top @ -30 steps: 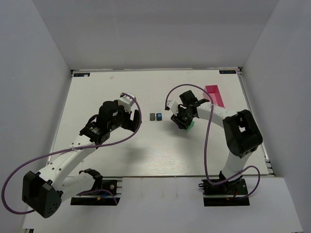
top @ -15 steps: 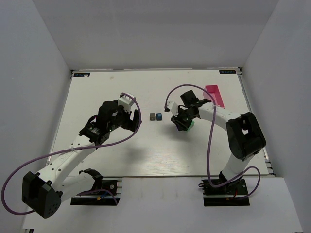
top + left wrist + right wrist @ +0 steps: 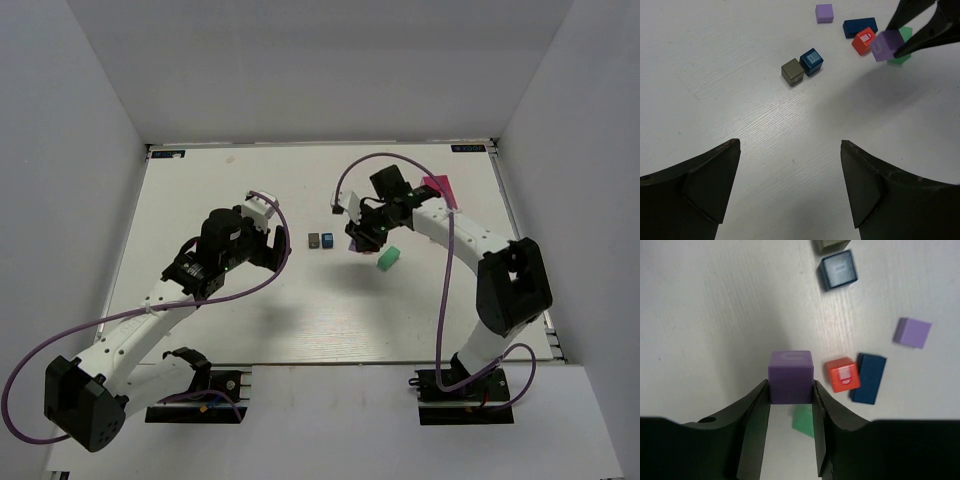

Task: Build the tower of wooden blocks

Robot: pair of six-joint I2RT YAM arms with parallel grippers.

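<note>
My right gripper (image 3: 791,390) is shut on a purple cube (image 3: 791,375) and holds it above the table; in the top view the gripper (image 3: 357,238) hangs just right of the block pair. Below it lie a green block (image 3: 804,420), a red block (image 3: 842,375), a long dark blue block (image 3: 869,378) and a light purple block (image 3: 912,332). A dark grey cube (image 3: 792,72) and a blue cube (image 3: 811,61) sit side by side, touching. My left gripper (image 3: 789,144) is open and empty, short of that pair, left of it in the top view (image 3: 272,248).
The pink tray (image 3: 440,195) lies at the back right, behind the right arm. The green block (image 3: 388,258) lies on the table right of the right gripper. White walls enclose the table on three sides.
My right gripper has risen and moved left and back with the purple cube, uncovering the green block on the table. The left arm has barely moved.
</note>
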